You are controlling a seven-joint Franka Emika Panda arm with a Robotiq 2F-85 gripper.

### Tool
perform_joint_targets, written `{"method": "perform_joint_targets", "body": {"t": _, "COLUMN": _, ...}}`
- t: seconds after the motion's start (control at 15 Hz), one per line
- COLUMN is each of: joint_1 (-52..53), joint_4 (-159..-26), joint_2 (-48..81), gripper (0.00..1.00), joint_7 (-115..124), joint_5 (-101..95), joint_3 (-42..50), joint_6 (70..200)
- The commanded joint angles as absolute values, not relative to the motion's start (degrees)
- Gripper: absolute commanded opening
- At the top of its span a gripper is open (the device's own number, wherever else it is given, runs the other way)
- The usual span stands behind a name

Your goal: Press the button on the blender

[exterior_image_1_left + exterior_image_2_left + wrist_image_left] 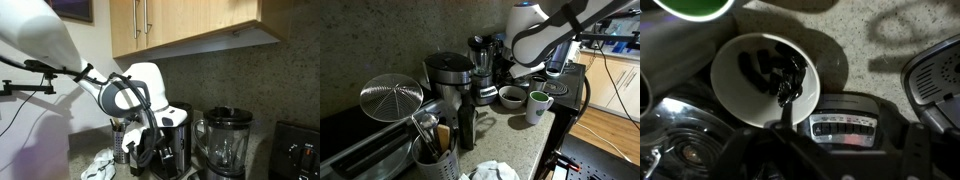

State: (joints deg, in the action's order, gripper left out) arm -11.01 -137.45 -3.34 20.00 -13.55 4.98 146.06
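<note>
Standing just beside the coffee maker [175, 128], the blender [227, 140] shows its clear jar and black lid, but its base is cut off at the bottom edge. The gripper [139, 151] hangs low near a white bowl [752, 62], and its jaws are wide apart.

The blender [228, 142] is clear glossy glass, the cabinets [190, 25] smooth wood, the wall [255, 72] speckled stone.
</note>
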Motion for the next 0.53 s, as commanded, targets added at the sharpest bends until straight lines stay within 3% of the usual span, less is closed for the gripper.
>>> {"method": "perform_joint_targets", "body": {"t": 0.0, "joint_1": -10.1, "joint_4": -130.3, "joint_2": 4.8, "gripper": 0.56, "joint_7": 24.5, "joint_5": -18.2, "joint_3": 5.9, "joint_6": 149.0}}
{"method": "perform_joint_targets", "body": {"t": 0.47, "joint_1": -5.8, "joint_4": -124.9, "joint_2": 12.3, "gripper": 0.05, "joint_7": 29.3, "joint_5": -23.7, "joint_3": 10.9, "joint_6": 151.4}}
